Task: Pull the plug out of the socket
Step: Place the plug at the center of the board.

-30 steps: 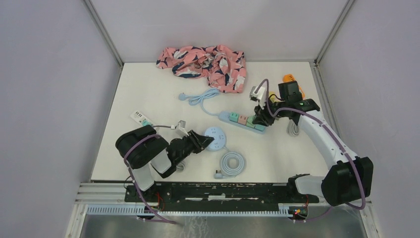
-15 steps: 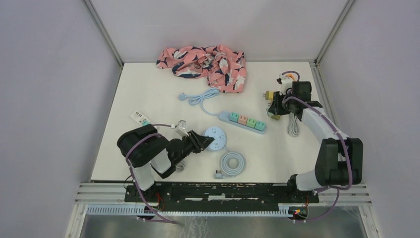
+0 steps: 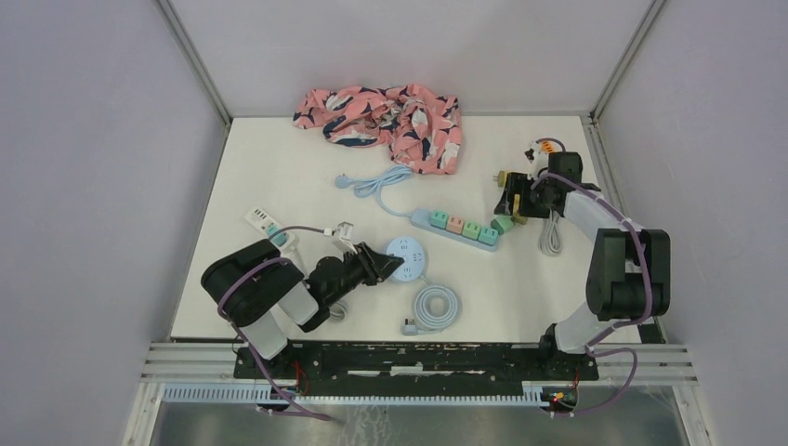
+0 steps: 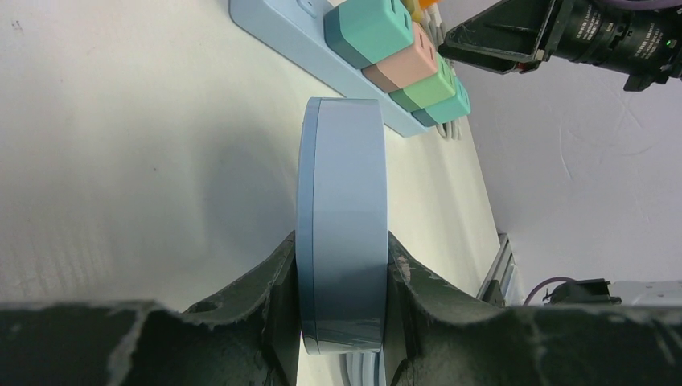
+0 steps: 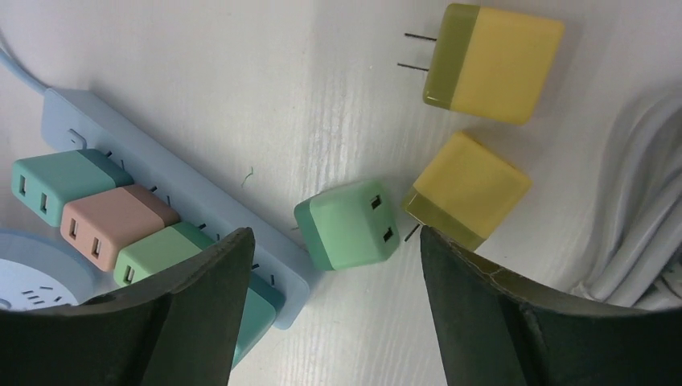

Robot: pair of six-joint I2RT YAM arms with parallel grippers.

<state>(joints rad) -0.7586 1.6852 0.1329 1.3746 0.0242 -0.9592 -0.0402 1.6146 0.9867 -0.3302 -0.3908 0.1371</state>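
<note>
Green plug (image 5: 347, 223) lies loose under my spread right hand (image 5: 331, 241), strip (image 5: 80, 121) just to its left; my left hand (image 4: 342, 249) squeezes the round socket (image 4: 342, 201)

Table (image 3: 279, 158): open surface from nine round to eleven o'clock, broken only by a small white device (image 3: 264, 221) at nine.

Twelve o'clock: blocked by floral cloth (image 3: 381, 113), with blue cable (image 3: 376, 183) just below it.

Centre to three: power strip (image 3: 420, 219) carrying four seated plugs (image 5: 117, 219). Beyond its end a loose green plug (image 5: 347, 223), two yellow plugs (image 5: 499, 64) and a white cable bundle (image 3: 551, 234) crowd the right edge.

Six o'clock: round socket (image 3: 406, 255), with coiled cable (image 3: 435, 305) just beside it.
</note>
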